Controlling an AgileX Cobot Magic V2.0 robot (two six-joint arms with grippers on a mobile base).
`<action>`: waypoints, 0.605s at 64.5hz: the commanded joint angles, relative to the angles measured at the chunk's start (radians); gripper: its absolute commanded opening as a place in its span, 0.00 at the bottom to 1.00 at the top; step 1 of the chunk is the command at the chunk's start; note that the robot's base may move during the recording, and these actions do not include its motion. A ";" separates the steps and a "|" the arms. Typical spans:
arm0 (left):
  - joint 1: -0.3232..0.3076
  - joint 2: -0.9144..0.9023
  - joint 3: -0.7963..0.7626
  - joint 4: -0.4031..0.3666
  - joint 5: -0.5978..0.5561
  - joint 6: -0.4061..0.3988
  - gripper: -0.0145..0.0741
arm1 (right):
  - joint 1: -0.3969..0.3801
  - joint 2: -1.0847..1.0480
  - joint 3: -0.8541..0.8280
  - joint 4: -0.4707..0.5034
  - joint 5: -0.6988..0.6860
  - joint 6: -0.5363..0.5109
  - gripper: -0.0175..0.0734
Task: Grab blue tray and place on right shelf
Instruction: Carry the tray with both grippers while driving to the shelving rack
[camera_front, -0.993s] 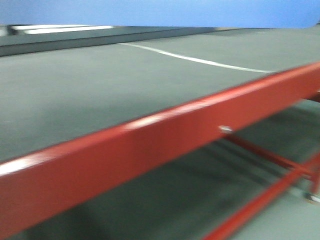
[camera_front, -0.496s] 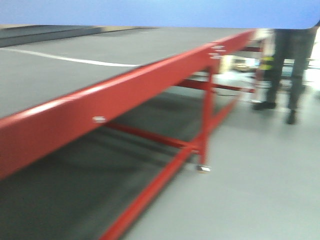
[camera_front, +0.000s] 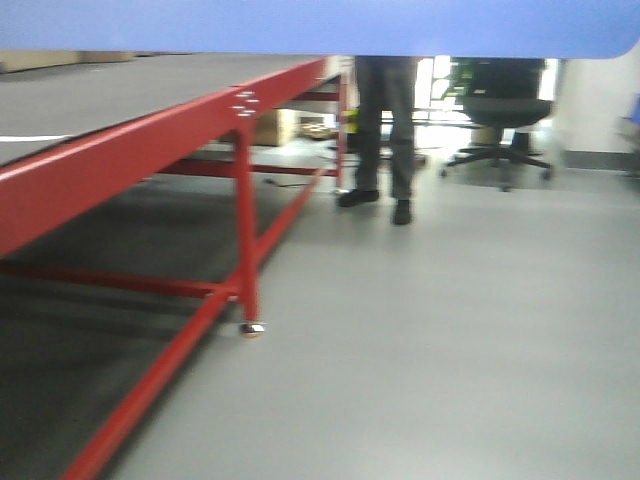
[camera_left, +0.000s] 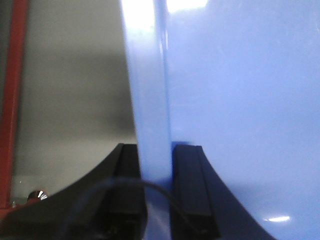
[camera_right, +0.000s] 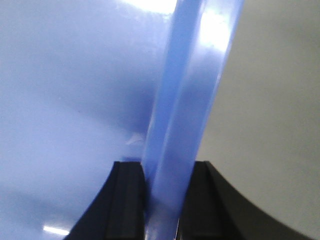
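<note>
1. Blue tray (camera_front: 320, 25) hangs clear of the floor (camera_front: 450, 350), carried between the two end effectors. In the front view its underside is a periwinkle band along the top edge.
2. The left end effector (camera_left: 157, 192) is clenched on the blue tray's flared rim. One black finger (camera_left: 127, 190) sits on the outer side of the rim and the other on the inner side, with the rim pinched between them.
3. The tray's glossy body spreads to the right of the left end effector and ahead of it. To its left, past the rim, are a gray surface and a red beam (camera_left: 12, 100).
4. The right end effector (camera_right: 164, 200) is likewise clamped on the opposite rim, one finger (camera_right: 127, 200) on each face. The tray's body lies to its left and gray floor to its right.
5. Below the tray and off toward the left end effector's side stands a red-framed counter (camera_front: 150, 140) with a gray top. Its leg ends in a small foot (camera_front: 252, 328).
6. Farther ahead a person's legs (camera_front: 385, 130) in dark trousers stand by the counter's far end. A black office chair (camera_front: 500, 120) is off toward the right end effector's side. The front view is slightly blurred.
</note>
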 joint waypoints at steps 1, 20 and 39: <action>-0.012 -0.032 -0.025 -0.017 0.081 0.026 0.11 | 0.004 -0.035 -0.026 -0.011 -0.044 -0.040 0.26; -0.012 -0.032 -0.025 -0.017 0.081 0.026 0.11 | 0.004 -0.035 -0.026 -0.011 -0.044 -0.040 0.26; -0.012 -0.032 -0.025 -0.017 0.081 0.026 0.11 | 0.004 -0.035 -0.026 -0.011 -0.044 -0.040 0.26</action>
